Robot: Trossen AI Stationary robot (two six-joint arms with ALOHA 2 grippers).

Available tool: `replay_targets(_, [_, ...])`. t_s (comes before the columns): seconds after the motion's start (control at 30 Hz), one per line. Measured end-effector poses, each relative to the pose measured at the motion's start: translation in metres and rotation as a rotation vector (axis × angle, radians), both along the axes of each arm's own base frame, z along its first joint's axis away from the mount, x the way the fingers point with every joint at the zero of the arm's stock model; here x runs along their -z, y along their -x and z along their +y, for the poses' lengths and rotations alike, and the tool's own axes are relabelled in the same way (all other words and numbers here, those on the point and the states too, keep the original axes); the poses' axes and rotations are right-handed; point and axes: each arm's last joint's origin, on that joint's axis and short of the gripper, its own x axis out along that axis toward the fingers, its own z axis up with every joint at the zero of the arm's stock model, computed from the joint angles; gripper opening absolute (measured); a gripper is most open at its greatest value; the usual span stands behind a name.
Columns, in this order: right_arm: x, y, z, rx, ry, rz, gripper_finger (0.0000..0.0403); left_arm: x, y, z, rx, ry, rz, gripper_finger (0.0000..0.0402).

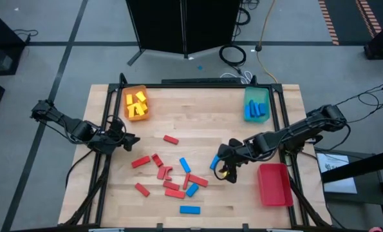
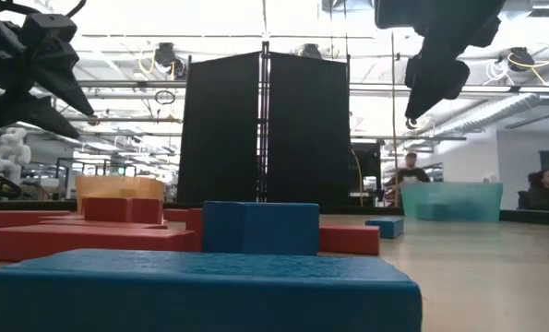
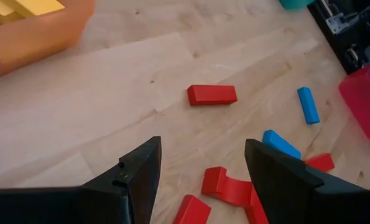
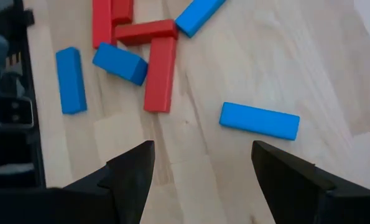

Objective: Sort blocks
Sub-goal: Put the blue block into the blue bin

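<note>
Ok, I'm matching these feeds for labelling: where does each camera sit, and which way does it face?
High view: overhead, straight down on the table; both arms show.
Low view: table height, level across blue and red blocks into the room; arms hang from above.
Left wrist view: on the left arm, past its open fingers towards the lone red block.
Right wrist view: on the right arm, past its open fingers at the blue block.
Shared: that red block also shows overhead.

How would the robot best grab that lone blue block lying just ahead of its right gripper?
From above, pinching across the blue block's narrow width at mid-length. It lies flat with bare wood along both long sides, so the open right gripper probably just needs its fingers straddling those sides.
</note>
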Motion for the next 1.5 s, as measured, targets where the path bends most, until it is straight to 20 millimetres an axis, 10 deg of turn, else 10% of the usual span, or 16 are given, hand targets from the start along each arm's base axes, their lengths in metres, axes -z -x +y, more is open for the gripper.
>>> replay_targets(1.5, [0.07, -0.04, -0.023, -0.732, 0.522, 0.101, 0.0263, 0.001, 0.0, 0.0, 0.0, 0.018, 0.019, 0.0228])
